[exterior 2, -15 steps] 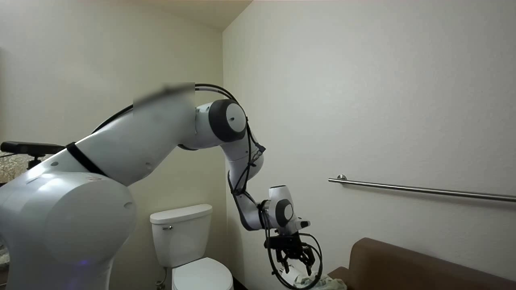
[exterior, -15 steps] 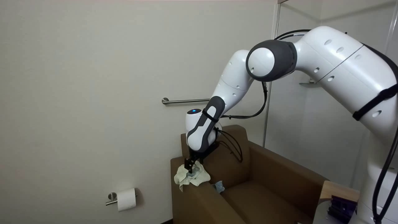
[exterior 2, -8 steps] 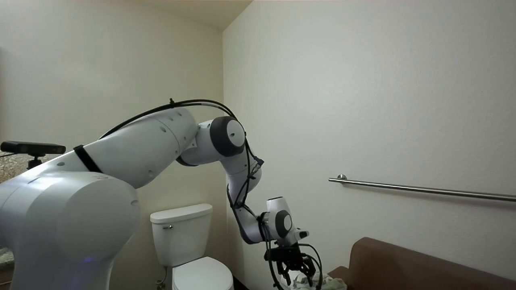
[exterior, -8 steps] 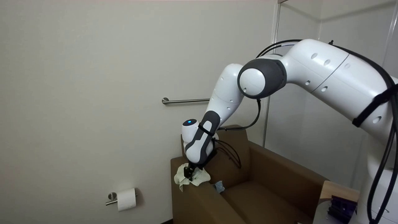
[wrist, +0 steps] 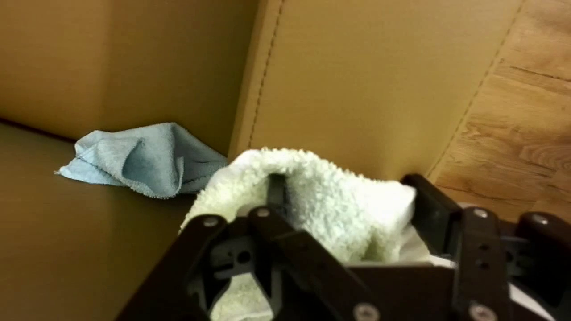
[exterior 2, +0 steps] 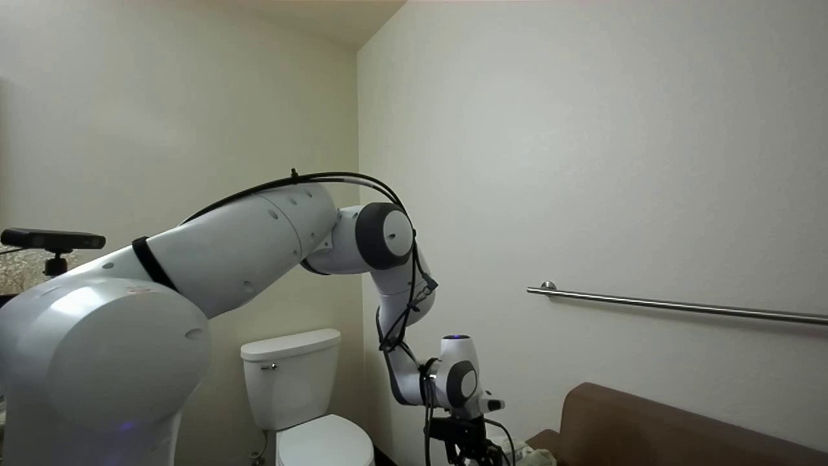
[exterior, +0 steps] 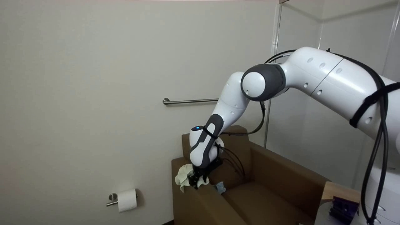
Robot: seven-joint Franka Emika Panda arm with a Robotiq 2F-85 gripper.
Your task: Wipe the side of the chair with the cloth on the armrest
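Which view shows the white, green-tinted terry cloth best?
The wrist view: the cloth appears largest, its pile visible between the fingers of the black, jointed gripper. Both exterior views show it small, partly hidden by the gripper.

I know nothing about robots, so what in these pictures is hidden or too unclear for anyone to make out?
Pale cloth: in the wrist view, the fingers cover part of it, and whether they grip it is unclear.
Blue cloth: in an exterior view, partly hidden behind the armrest.
Chair: in both exterior views, the bottom edge cuts off its lower part.
Dark purple object: in an exterior view, too dim to name.
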